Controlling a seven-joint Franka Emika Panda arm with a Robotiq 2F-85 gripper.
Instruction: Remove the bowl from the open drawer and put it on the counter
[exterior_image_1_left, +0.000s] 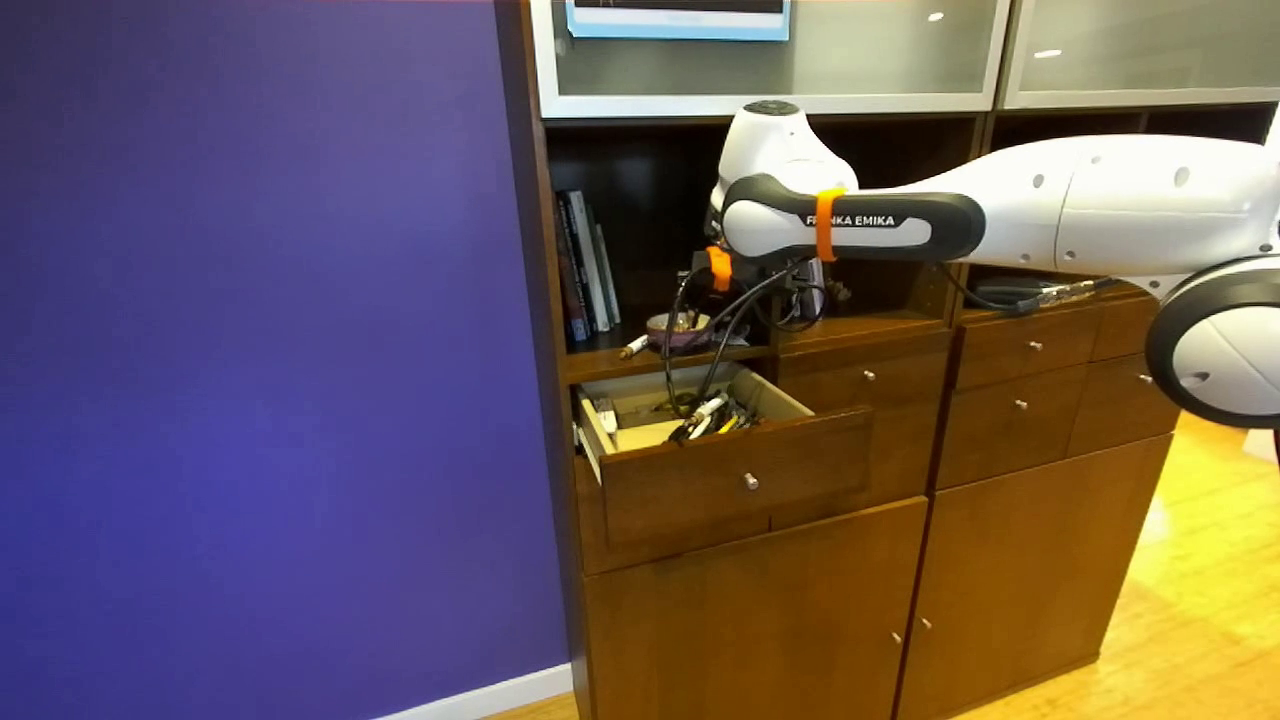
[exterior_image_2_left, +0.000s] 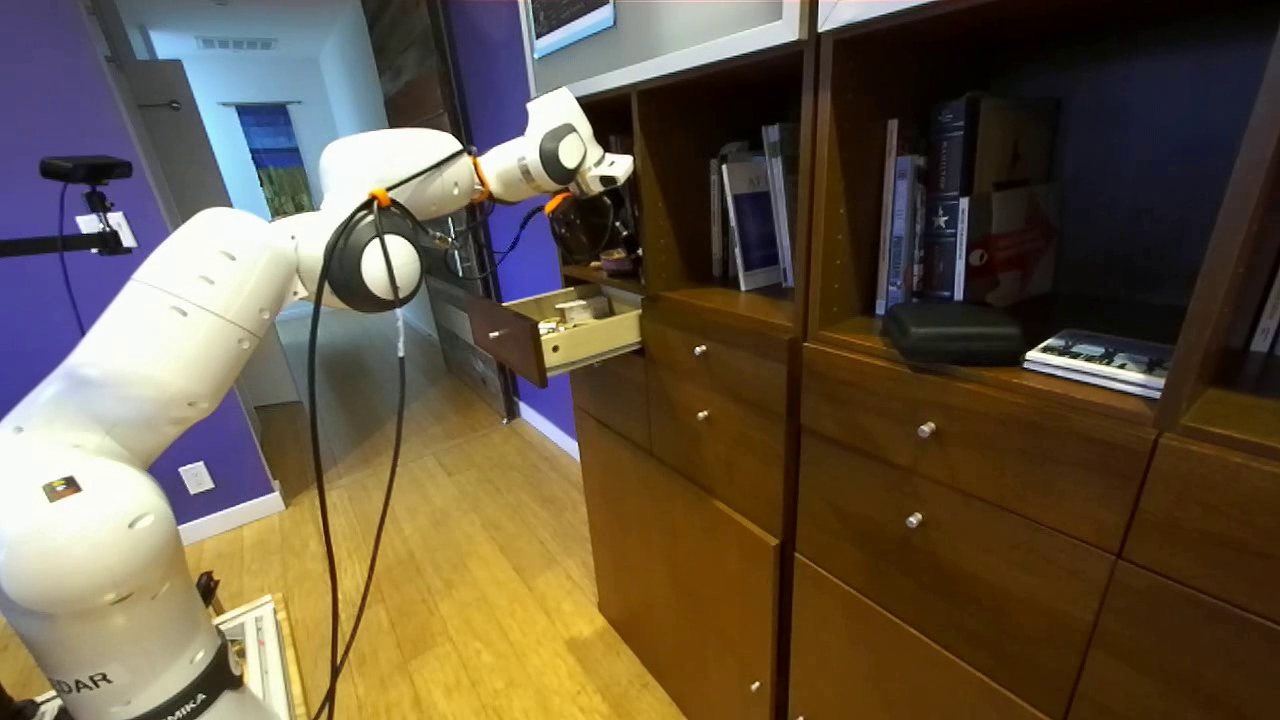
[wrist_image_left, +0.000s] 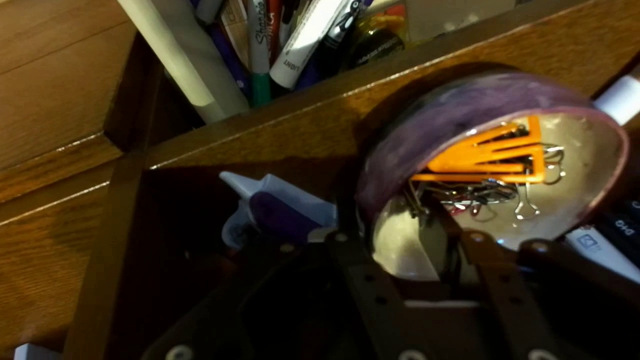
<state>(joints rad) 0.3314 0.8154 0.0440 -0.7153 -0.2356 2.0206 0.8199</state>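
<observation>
Bowl (wrist_image_left: 440, 125) — purple outside, pale inside, orange clips (wrist_image_left: 460, 156) and metal clips (wrist_image_left: 492, 191) in it — sits on the cabinet surface (wrist_image_left: 295, 140), just above the pulled-out drawer (exterior_image_1_left: 720, 485). End effector (wrist_image_left: 392, 210) at its rim: fingers part-way spread, one inside the bowl, one outside, wall between them; whether they pinch it, not discernible. Drawer holds markers (wrist_image_left: 260, 45). Books (exterior_image_1_left: 590, 270) lean nearby, same surface.

I am seeing books (exterior_image_2_left: 942, 225) standing behind a black case (exterior_image_2_left: 953, 333), and an outlet (exterior_image_2_left: 196, 477) sitting on the purple wall (exterior_image_2_left: 40, 310).
</observation>
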